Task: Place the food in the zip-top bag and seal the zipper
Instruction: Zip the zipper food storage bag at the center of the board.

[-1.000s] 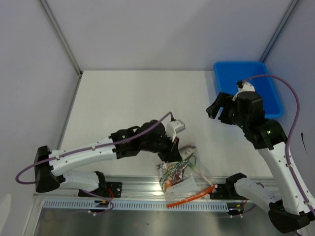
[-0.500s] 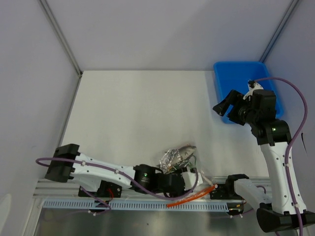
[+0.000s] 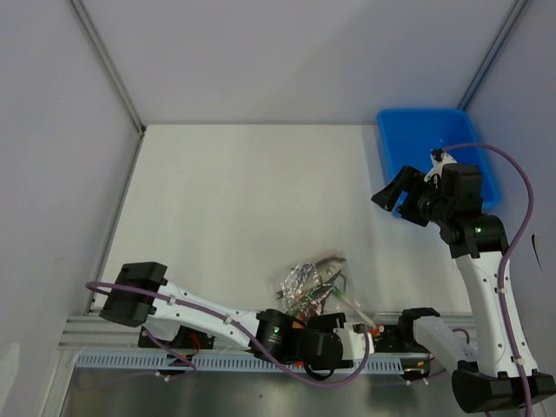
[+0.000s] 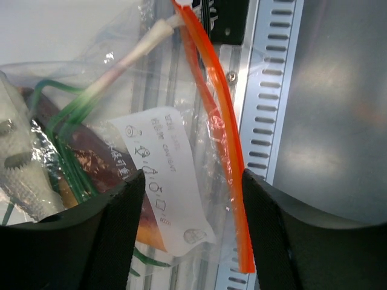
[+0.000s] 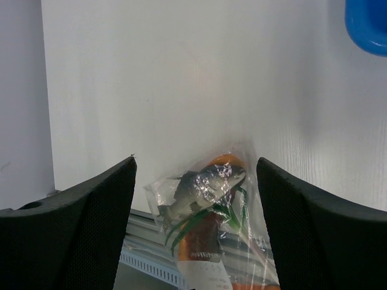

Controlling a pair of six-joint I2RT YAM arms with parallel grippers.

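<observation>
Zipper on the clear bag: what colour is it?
The zipper is orange-red, clearest in the left wrist view.

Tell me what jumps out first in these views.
The crinkly clear zip-top bag, toy fish inside, lies at the table's near edge, draping onto the slotted rail. Its orange-red zipper runs through the open left tool. A blue tray sits at the far right.

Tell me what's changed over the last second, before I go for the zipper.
The left arm swung from the far end of the bag down to the near rail. The left claw opened and now straddles the zipper without gripping it. The right arm shifted slightly toward the tray, right claw open throughout. Bag and food stayed roughly put.
</observation>
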